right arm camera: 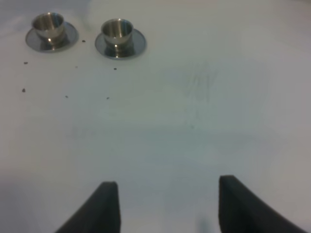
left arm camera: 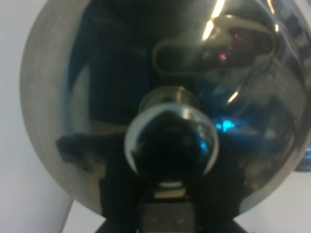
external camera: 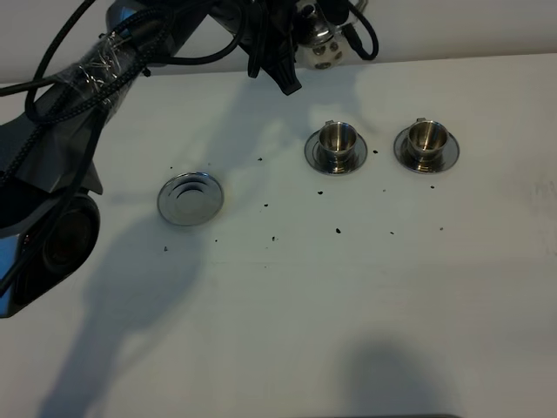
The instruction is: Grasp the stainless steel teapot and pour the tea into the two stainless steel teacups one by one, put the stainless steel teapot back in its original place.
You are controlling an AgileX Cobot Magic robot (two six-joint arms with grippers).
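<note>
From the high camera, the stainless steel teapot [external camera: 320, 45] hangs by the tabletop's [external camera: 287, 331] far edge, mostly hidden behind cables and the left pincer [external camera: 280, 71]. The round coaster [external camera: 190, 198] lies bare, well apart from the two stainless steel teacups [external camera: 336, 139] [external camera: 426, 139]. The near tabletop is open and dotted with dark specks.

In the left wrist view, the teapot's lid and knob [left arm camera: 170, 145] fill the frame. The pincer is closed on the pot, though the grip itself is hidden.

In the right wrist view, the right pincer [right arm camera: 167, 208] is part open and empty over bare tabletop, with the cups far off.
</note>
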